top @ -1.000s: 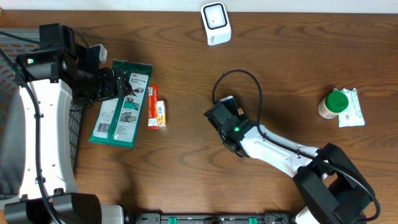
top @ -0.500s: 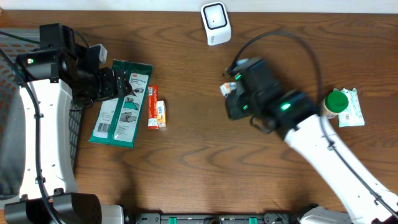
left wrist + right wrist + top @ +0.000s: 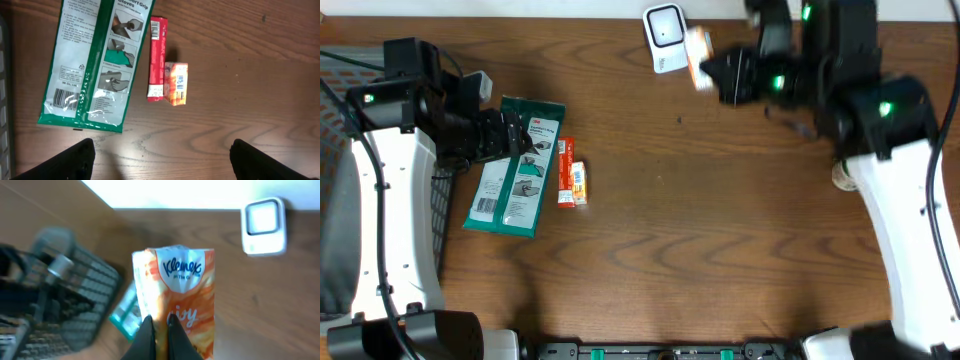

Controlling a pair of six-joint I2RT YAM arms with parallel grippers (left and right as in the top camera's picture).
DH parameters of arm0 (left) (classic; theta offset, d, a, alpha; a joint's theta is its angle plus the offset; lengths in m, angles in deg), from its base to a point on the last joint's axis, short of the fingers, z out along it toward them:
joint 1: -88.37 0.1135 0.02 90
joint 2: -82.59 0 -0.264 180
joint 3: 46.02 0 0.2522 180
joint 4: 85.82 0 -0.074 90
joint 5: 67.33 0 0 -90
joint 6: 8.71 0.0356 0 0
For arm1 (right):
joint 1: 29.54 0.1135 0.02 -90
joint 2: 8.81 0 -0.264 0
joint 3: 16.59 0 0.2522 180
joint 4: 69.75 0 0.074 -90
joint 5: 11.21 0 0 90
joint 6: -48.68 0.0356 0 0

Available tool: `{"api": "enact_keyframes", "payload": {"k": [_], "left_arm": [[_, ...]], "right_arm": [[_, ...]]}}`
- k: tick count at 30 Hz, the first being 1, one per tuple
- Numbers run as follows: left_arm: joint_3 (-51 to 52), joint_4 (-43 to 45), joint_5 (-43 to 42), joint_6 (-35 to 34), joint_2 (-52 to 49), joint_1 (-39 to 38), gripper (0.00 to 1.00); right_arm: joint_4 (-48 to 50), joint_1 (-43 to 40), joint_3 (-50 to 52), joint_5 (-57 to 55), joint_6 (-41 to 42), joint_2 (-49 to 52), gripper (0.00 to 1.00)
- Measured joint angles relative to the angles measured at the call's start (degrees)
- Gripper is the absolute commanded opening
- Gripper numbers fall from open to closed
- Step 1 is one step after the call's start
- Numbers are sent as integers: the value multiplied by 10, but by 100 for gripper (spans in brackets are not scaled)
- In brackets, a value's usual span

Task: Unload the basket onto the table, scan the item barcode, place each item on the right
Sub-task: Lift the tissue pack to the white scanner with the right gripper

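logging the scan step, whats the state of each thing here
tissue pack, off the table, held by the shut right gripper
left gripper, open, empty
scanner, on the table, by the far edge
glove pack, flat on the table, barcode side up
red box, lying flat, touching the orange box
orange box, lying flat

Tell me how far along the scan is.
Done: the right tool grips the tissue pack, off the table. In hand: the pack is up beside the scanner. Left: no scan shows yet; the glove pack, red box and orange box lie below the open left tool.
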Motion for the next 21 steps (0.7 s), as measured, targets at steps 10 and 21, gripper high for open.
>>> {"api": "enact_keyframes", "payload": {"k": [10,21], "left_arm": [[0,0,0,0,0,0,87],[0,0,0,0,0,0,87]], "right_arm": [[66,-7,-213,78,75,217,1],[349,-33,-216,112,206,421,1]]}}
